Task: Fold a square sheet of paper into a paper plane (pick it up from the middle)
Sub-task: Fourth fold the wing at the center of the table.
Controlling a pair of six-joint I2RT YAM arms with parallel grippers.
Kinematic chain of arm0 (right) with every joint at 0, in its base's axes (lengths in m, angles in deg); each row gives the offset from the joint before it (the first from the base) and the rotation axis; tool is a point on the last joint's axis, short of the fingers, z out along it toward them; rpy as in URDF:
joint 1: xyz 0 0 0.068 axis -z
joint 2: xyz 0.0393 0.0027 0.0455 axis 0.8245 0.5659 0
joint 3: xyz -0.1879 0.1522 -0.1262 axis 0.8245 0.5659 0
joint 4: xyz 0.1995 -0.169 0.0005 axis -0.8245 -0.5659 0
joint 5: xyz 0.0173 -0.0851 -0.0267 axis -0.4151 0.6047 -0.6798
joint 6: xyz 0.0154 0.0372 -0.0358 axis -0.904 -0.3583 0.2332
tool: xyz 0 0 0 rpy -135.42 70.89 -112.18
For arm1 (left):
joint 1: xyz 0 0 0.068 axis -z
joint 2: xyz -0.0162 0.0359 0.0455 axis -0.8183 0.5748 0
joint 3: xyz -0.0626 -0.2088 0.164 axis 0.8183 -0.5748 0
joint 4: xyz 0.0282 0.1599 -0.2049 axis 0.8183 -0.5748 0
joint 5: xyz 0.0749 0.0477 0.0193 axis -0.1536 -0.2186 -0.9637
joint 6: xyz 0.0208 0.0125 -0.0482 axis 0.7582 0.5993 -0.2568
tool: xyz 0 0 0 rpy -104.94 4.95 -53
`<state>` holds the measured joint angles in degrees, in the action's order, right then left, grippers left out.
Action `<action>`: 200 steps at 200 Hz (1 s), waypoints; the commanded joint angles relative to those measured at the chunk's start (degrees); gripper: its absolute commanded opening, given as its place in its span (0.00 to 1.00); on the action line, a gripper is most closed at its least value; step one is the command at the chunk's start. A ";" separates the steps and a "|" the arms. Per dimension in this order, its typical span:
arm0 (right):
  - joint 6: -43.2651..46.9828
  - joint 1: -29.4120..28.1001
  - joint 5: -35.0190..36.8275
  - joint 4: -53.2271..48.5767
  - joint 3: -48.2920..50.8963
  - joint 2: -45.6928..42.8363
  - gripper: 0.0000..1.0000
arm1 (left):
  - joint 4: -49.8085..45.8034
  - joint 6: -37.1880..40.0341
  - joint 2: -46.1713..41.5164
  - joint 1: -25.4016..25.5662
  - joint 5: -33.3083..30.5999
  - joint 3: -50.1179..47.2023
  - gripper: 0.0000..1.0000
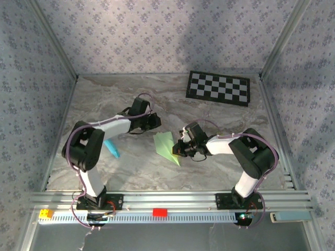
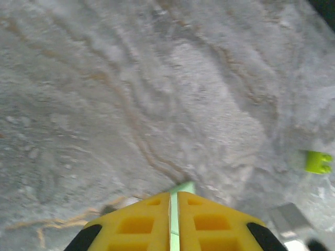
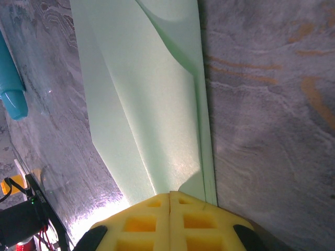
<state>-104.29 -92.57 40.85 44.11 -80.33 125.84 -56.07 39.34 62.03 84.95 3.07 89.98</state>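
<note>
The pale mint-green sheet of paper (image 1: 166,146) is folded into a pointed, creased shape and sits mid-table between the two arms. My left gripper (image 1: 155,123) is at its upper corner. In the left wrist view the yellow fingers (image 2: 141,219) stand almost together, with a thin green strip of paper (image 2: 184,187) running between them and poking out past the tips of the left gripper (image 2: 174,193). My right gripper (image 1: 180,148) is at the paper's right edge. Seen from the right wrist, the folded paper (image 3: 146,104) spreads away from the right gripper's (image 3: 170,194) tightly shut tips.
A small cyan-blue stick (image 1: 111,148) lies left of the paper and also appears as the stick (image 3: 13,94) at the right wrist view's left edge. A black-and-white checkerboard (image 1: 218,87) lies at the back right. A lime block (image 2: 317,161) sits at the left wrist view's right side. Patterned walls enclose the marble table.
</note>
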 commanded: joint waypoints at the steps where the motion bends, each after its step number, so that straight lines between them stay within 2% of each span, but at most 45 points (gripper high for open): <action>1: 1.50 0.04 4.49 -8.69 2.89 2.35 0.00 | 0.60 -1.89 -3.81 3.26 -0.70 -2.54 0.11; 40: 1.47 0.11 4.54 -8.40 3.04 2.39 0.00 | 6.53 -5.40 -3.76 7.66 0.16 -8.07 0.10; 78: 1.43 0.03 4.51 -8.16 3.17 2.86 0.00 | 9.81 -6.11 1.05 8.18 -0.62 -11.14 0.09; 139: 1.39 0.04 4.81 -8.44 3.12 3.27 0.00 | 11.30 -4.92 3.90 4.83 -1.51 -12.31 0.08; 200: 1.12 -0.38 4.97 -8.84 3.22 3.79 0.00 | 9.99 -2.52 6.10 2.42 -1.39 -8.33 0.08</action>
<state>-104.29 -92.57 40.82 44.46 -80.24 125.99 -45.54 34.57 65.44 89.59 5.59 79.20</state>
